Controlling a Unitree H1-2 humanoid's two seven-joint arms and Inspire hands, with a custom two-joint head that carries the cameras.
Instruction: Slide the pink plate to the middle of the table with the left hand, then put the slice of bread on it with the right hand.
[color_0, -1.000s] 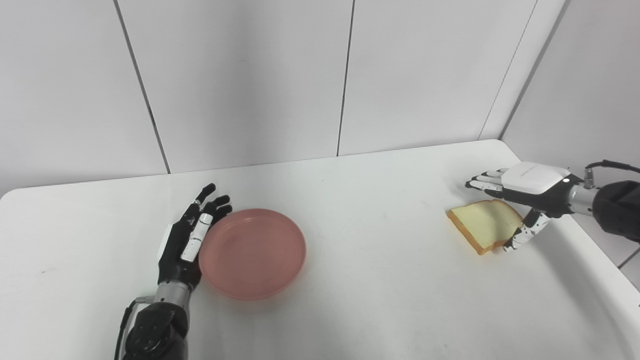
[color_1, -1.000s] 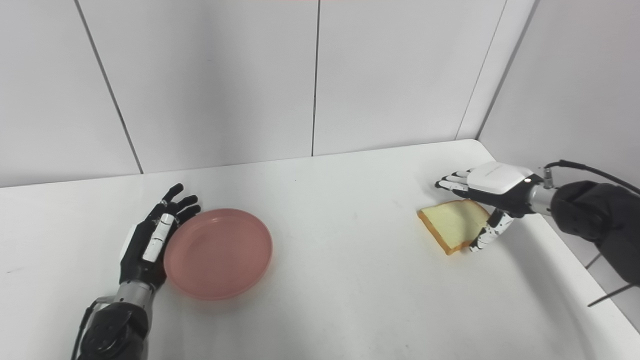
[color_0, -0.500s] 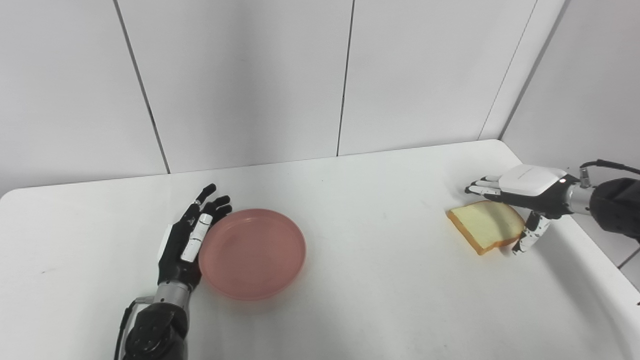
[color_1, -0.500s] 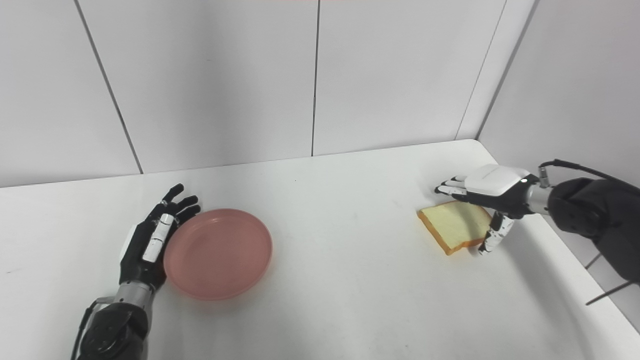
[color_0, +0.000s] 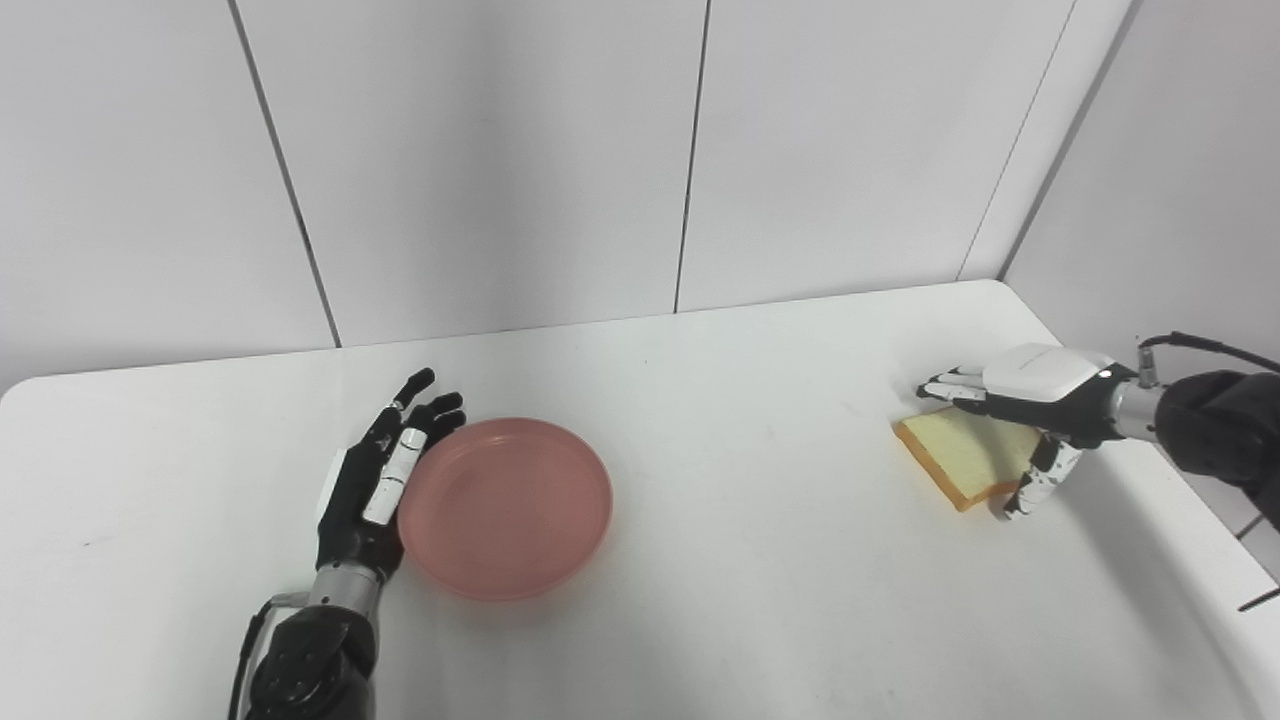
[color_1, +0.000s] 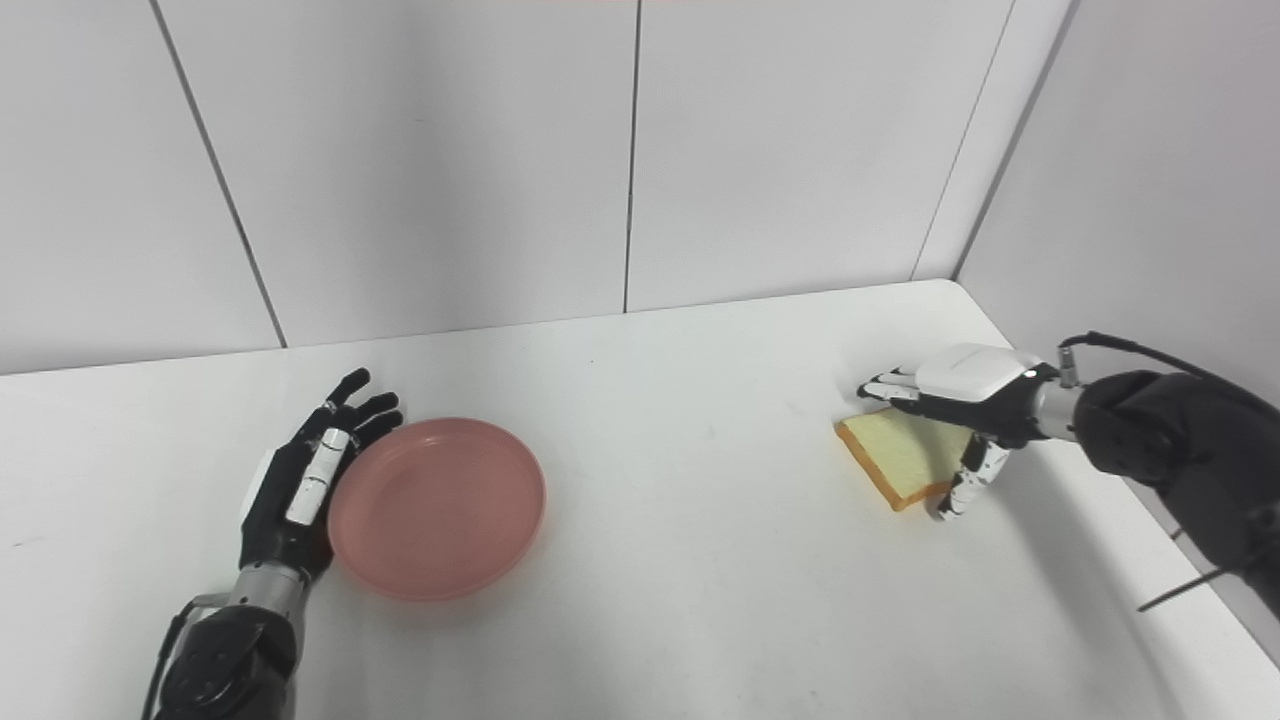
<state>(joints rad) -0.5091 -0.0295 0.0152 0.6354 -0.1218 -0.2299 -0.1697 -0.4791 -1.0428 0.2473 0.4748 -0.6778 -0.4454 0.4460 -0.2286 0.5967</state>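
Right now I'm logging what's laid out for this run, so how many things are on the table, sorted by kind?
Plates: 1, the pink plate, lying against the left hand.
Bread: 1, the slice of bread, lying flat under the open right hand.
Total: 2 things on the table.

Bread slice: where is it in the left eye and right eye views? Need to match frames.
Left eye view: the bread slice lies at right of centre, under the right hand.
Right eye view: the bread slice sits a little further left in the frame, under the same hand.
Shared landmark: the pink plate, lower left in both.
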